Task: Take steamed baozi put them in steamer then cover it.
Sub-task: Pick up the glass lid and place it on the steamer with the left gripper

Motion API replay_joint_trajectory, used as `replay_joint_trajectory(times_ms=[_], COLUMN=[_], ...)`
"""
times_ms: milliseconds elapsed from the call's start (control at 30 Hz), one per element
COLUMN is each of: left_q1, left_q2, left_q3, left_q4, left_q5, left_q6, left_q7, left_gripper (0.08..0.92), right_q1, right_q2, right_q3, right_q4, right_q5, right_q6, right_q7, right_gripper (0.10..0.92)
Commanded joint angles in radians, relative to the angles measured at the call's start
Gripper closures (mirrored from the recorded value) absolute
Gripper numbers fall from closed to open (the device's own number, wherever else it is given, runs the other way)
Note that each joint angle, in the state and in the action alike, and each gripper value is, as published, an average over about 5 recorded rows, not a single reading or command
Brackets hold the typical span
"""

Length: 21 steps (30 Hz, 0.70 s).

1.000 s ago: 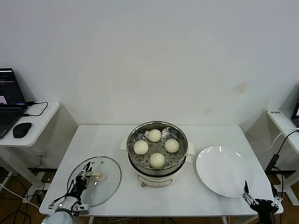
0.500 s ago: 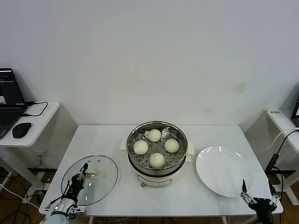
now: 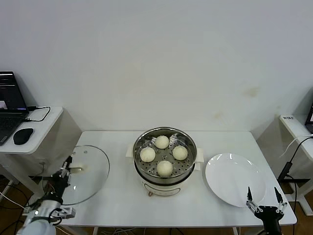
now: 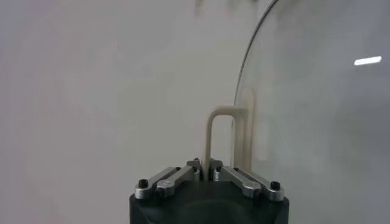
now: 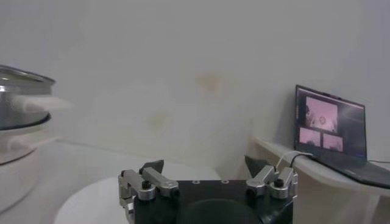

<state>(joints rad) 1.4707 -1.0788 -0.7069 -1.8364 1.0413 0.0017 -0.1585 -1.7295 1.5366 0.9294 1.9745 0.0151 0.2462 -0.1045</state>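
My left gripper (image 3: pixel 65 172) clamps the cover (image 3: pixel 88 171) by its handle; next, over the steamer (image 3: pixel 165 155) to my right.

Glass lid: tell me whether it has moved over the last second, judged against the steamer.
Yes. The cover, gripped by its handle in the left gripper, has moved away from the steamer toward the table's left edge and now overhangs it.

Ahead of me, a plain white wall (image 3: pixel 156 58); my white worktop (image 3: pixel 112 147); a side desk (image 3: pixel 29 128) with laptop (image 3: pixel 10 105) at left.
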Motion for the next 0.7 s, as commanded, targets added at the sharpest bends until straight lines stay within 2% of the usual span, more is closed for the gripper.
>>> replay_joint_trajectory(times_ms=[33, 167, 300, 400, 467, 700], left_q1=[0.005, -0.070, -0.191, -0.287, -0.346, -0.536], left_q2=[0.152, 0.202, 0.254, 0.267, 0.246, 0.107], left_q3=[0.040, 0.207, 0.398, 0.519, 0.583, 0.736], left_q4=[-0.320, -0.345, -0.312, -0.281, -0.265, -0.213], left_q5=[-0.254, -0.283, -0.271, -0.232, -0.196, -0.033], left_q6=[0.226, 0.277, 0.312, 0.341, 0.369, 0.486], left_q7=[0.144, 0.129, 0.106, 0.117, 0.140, 0.281], left_gripper=[0.851, 0.851, 0.851, 0.851, 0.851, 0.851], right_q1=[-0.002, -0.001, 0.004, 0.013, 0.017, 0.025], right_q2=[-0.001, 0.007, 0.021, 0.030, 0.035, 0.042], right_q3=[-0.029, -0.058, -0.084, -0.093, -0.097, -0.099], right_q4=[0.008, 0.001, -0.012, -0.020, -0.023, -0.033], right_q5=[-0.023, -0.059, -0.095, -0.118, -0.135, -0.199], right_q6=[0.001, 0.008, 0.017, 0.019, 0.019, 0.018], right_q7=[0.001, 0.005, 0.015, 0.025, 0.034, 0.070], right_gripper=[0.203, 0.203, 0.203, 0.203, 0.203, 0.203])
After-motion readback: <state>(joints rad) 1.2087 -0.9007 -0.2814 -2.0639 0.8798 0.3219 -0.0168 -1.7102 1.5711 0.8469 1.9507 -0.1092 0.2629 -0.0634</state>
